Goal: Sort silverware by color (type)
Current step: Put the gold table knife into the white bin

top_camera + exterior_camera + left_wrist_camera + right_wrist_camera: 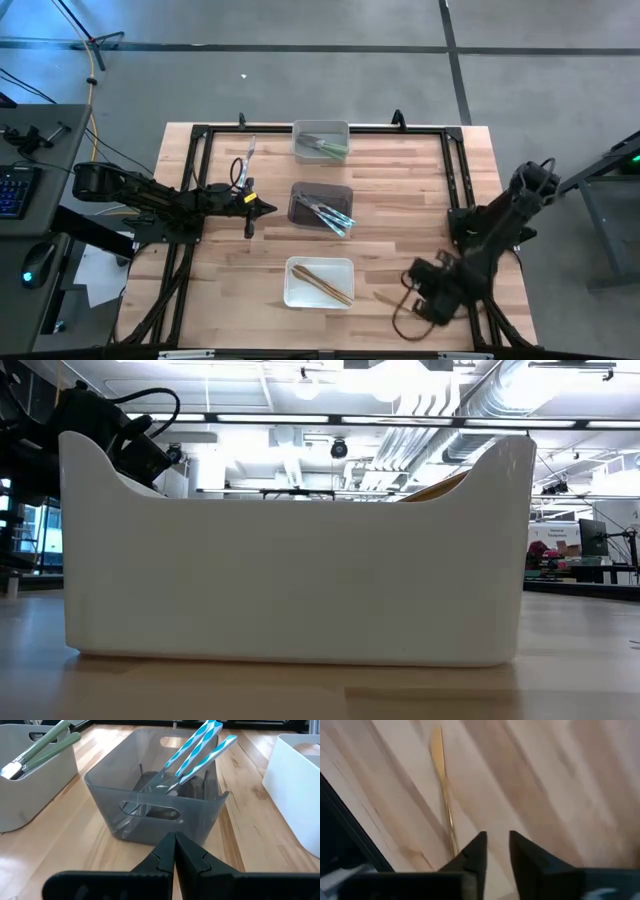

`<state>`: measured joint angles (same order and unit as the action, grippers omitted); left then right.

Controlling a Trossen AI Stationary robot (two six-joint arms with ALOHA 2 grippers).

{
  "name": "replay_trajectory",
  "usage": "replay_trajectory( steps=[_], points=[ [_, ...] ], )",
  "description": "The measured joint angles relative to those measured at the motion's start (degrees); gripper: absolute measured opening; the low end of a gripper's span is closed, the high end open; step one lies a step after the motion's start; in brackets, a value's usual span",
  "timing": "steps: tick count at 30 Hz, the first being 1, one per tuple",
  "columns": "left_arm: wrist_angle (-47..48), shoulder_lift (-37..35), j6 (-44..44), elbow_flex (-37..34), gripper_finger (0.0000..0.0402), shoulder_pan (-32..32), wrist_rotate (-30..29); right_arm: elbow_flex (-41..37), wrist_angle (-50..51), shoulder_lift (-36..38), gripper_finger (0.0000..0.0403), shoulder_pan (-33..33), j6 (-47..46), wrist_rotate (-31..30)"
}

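Jaws on the left gripper (175, 851) are pressing flat together with nothing between them, its dark tapered fingers pointing at the smoky, see-through grey bin (321, 204) in the middle of the pale plank table (400, 190). Jaws on the right gripper (496, 851) are standing slightly parted, hanging over a slim tan wooden utensil (443, 785) lying loose on the bare wood near the table's front right corner, just beside the fingertips but not touching them as far as I can tell.

Blue-and-white striped utensils (197, 750) are leaning inside the grey bin, handles poking above its rim. Olive green utensils (327, 146) are resting in the light grey bin (322, 141) at the far edge. More tan wooden pieces (323, 282) are lying diagonally in the glossy white bin (320, 283) at the near edge; from table height, that bin's smooth curved wall is filling nearly everything, with one tan tip (436, 487) peeking over its rim.
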<state>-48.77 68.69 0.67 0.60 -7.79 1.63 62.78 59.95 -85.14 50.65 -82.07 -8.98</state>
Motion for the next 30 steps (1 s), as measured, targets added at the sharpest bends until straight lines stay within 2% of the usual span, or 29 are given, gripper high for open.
replay_trajectory(
  steps=[5,9,21,30],
  points=[
    [0.2,0.0,0.0,0.0,0.0000,0.0,0.0,0.0,-2.9,-6.0,0.0120,4.2,-4.0,4.0],
    [1.1,0.0,0.0,0.0,0.0000,0.0,0.0,0.0,-6.2,-10.5,0.0146,5.4,-5.4,5.5],
    [1.4,0.0,2.5,0.0,0.0000,0.0,0.0,0.0,-15.5,-17.4,0.0149,7.0,-6.2,6.3],
    [1.4,0.0,4.5,0.0,0.0000,0.0,0.0,0.3,-16.8,-20.7,0.0146,6.3,-2.6,7.0]
  ],
)
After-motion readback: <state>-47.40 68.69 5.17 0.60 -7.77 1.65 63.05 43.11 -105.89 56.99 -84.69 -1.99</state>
